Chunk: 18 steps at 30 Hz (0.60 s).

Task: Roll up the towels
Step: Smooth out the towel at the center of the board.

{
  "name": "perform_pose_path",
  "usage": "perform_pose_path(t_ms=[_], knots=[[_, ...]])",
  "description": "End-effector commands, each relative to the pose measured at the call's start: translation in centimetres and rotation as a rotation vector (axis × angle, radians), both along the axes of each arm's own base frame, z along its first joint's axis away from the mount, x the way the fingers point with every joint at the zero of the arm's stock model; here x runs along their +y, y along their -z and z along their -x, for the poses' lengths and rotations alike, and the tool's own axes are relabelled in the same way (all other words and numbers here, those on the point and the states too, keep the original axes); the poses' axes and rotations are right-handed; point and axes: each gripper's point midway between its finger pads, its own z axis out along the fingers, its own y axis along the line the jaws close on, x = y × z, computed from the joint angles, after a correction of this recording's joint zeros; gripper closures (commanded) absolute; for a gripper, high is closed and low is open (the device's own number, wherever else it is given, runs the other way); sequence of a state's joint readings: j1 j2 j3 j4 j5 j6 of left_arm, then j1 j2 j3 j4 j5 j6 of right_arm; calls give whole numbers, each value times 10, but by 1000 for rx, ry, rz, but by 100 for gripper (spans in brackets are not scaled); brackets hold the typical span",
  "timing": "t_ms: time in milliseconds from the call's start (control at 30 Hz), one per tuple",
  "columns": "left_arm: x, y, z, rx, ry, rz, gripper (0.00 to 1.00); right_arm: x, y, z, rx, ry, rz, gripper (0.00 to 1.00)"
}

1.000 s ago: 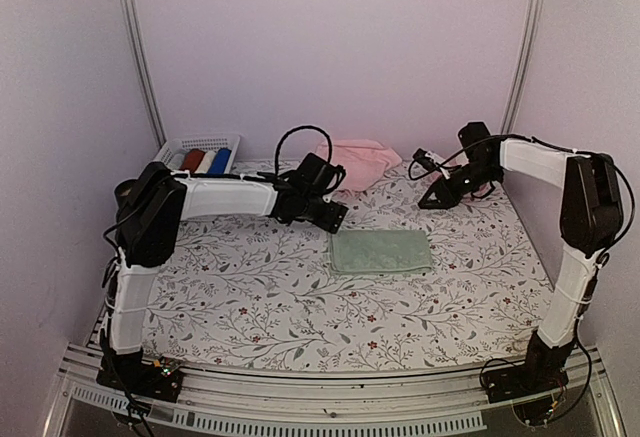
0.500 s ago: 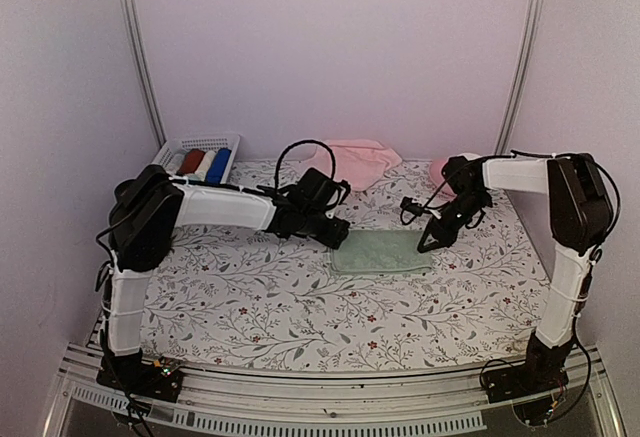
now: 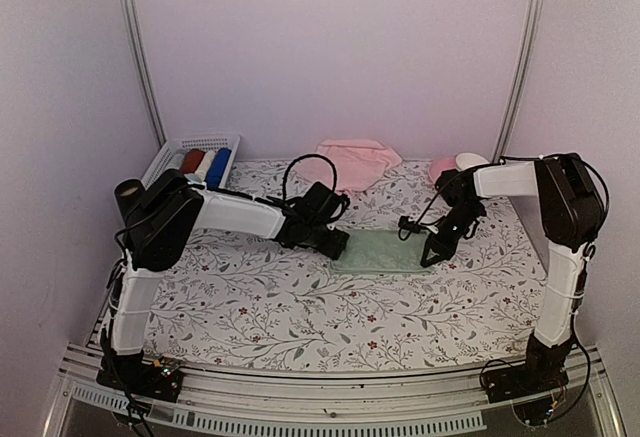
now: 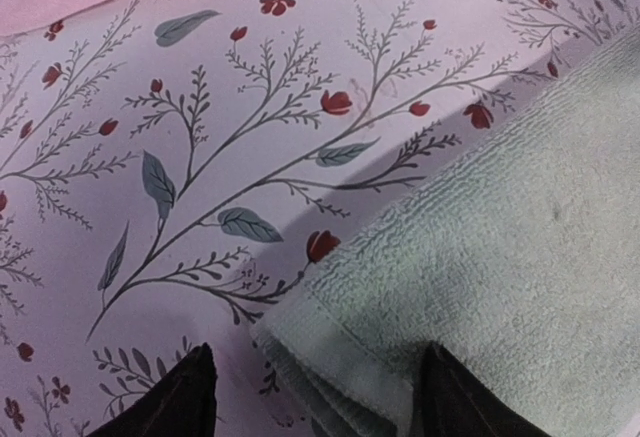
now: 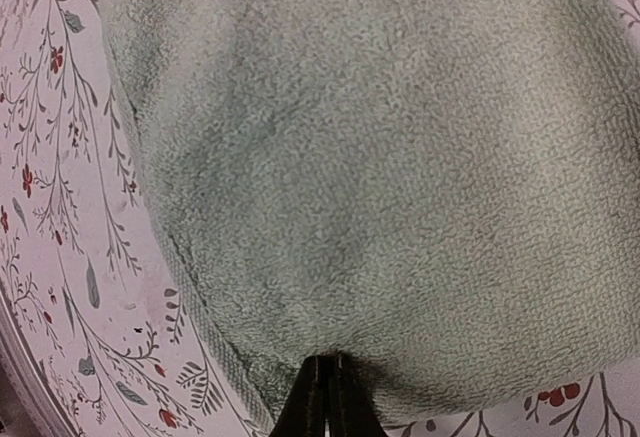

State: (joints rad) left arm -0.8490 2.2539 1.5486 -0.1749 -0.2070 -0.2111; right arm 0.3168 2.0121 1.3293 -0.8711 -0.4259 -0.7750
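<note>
Top external view: the green towel (image 3: 385,252) lies flat and folded on the floral cloth (image 3: 250,297). The pink towel (image 3: 355,162) lies crumpled behind the green towel, well apart from it, not rolled. The left gripper (image 3: 337,246) sits at the green towel's left end and the right gripper (image 3: 430,255) at its right end.

Left wrist view: the fingers (image 4: 190,402) stand apart, straddling a corner of the green towel. One is clear of it with bare cloth between, the other is at its pile. Nothing is clamped.

Right wrist view: the fingers are pressed together, tips meeting the green towel's edge. Whether any pile is nipped cannot be told.

A basket (image 3: 172,149) of dark red, white and blue rolls stands behind and well left of the green towel. A saucer (image 3: 443,168) with a cup (image 3: 470,161) stands behind its right end.
</note>
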Motion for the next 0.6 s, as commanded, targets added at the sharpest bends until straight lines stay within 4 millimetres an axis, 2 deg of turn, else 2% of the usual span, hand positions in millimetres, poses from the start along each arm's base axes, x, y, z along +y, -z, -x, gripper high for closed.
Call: perform_pose_path(t_ms=[0, 133, 233, 300, 367, 467, 567], knots=[[5, 13, -1, 4, -11, -41, 29, -1, 20, 11, 21, -32, 81, 97], [5, 10, -3, -4, -11, -42, 26, 3, 13, 14, 11, -50, 72, 97], [4, 4, -6, -19, -11, -42, 24, 10, -4, 13, -13, -66, 33, 97], [5, 0, -9, -30, -15, -45, 23, 17, -23, 12, -40, -74, -18, 94], [7, -3, -13, -38, -23, -49, 23, 24, -45, 10, -79, -88, -76, 84], [9, -2, -18, -47, -33, -64, 23, 34, -76, 2, -166, -98, -146, 57], [15, 1, -26, -75, -56, -109, 20, 35, -93, -14, -274, -71, -158, 39]])
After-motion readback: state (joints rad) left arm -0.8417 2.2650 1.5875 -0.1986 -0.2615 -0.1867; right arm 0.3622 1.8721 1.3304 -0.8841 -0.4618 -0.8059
